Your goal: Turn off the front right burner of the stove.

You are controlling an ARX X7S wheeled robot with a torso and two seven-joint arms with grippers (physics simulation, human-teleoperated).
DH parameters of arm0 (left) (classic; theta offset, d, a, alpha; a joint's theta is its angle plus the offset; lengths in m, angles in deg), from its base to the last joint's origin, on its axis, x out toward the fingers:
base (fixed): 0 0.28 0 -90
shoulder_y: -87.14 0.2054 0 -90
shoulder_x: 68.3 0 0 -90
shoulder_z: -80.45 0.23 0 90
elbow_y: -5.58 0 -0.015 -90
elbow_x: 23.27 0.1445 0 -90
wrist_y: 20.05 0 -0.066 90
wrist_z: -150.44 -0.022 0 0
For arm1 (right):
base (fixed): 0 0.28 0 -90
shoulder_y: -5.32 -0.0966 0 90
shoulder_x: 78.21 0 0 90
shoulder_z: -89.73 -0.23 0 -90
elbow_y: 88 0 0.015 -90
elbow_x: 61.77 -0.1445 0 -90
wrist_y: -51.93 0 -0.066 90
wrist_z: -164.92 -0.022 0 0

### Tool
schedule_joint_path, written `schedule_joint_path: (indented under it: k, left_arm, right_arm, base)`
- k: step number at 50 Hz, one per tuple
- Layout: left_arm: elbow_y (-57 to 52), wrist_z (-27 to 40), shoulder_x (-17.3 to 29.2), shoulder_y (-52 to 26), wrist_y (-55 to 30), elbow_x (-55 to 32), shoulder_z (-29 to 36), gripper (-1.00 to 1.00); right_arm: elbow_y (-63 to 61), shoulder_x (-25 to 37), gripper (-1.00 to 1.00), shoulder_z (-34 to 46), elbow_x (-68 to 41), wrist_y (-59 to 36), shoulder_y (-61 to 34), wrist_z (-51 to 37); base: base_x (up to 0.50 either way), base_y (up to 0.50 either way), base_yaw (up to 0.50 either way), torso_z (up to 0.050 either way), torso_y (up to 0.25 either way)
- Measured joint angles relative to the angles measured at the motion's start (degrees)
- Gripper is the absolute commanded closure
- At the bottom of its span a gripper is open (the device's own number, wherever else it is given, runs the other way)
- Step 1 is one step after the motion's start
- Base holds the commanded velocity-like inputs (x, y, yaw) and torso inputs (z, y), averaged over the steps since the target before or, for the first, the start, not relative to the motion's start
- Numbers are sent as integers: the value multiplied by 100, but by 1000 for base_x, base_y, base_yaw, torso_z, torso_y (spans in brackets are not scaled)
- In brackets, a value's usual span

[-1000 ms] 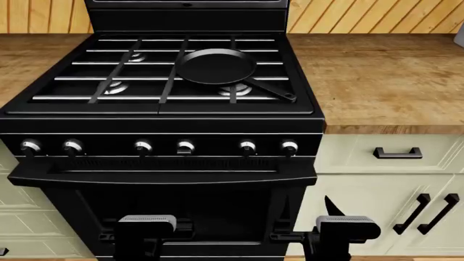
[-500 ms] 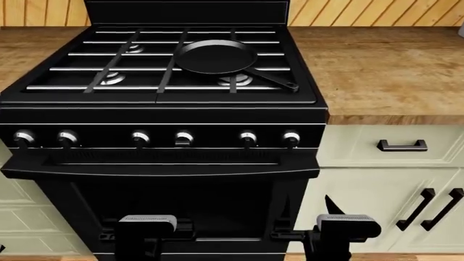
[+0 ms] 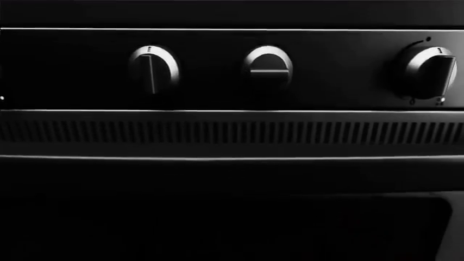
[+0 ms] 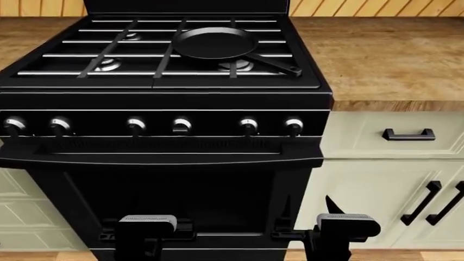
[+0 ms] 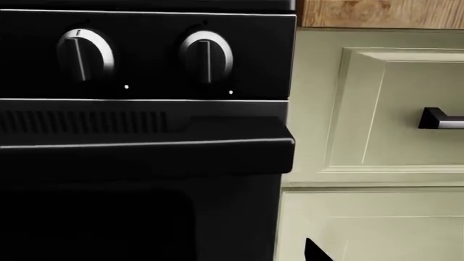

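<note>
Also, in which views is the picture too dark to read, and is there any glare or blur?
Left wrist view: very dark, only the knobs catch light. Right wrist view: oven door black, cabinet well lit. Head view: sharp, even light, white glints along the stove grate bars. No blur in any view.

Glossy black stove (image 4: 163,179), wood worktop (image 4: 377,54).
Knobs (image 4: 249,125) w/ silvery metal faces; burner (image 4: 236,66) silvery metal; frying pan (image 4: 215,43) matt black; cabinets (image 4: 377,179) smooth pale painted.

Both arms low and level, left hand (image 4: 147,231) and right hand (image 4: 327,209) empty.
</note>
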Motion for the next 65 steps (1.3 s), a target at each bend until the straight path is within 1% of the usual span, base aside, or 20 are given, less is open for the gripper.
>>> schedule_joint_path:
  k: [7, 28, 44, 65]
  left_arm:
    - [3, 32, 24, -3, 6, -32, 29, -100]
    - [17, 112, 81, -14, 50, -134, 103, -100]
    - [23, 166, 126, -23, 70, -186, 161, -100]
    - [27, 235, 191, -35, 79, -250, 230, -100]
  right_arm:
    - [50, 22, -100, 35, -16, 19, -13, -31]
    - [123, 92, -100, 143, -54, 55, -54, -106]
    - [165, 136, -100, 221, -72, 89, -66, -164]
    - [206, 171, -100, 240, -152, 164, -49, -271]
  base:
    - [0, 0, 0, -44, 0]
    - [0, 14, 0, 0, 0]
    - [0, 495, 0, 0, 0]
    - [0, 6, 0, 0, 0]
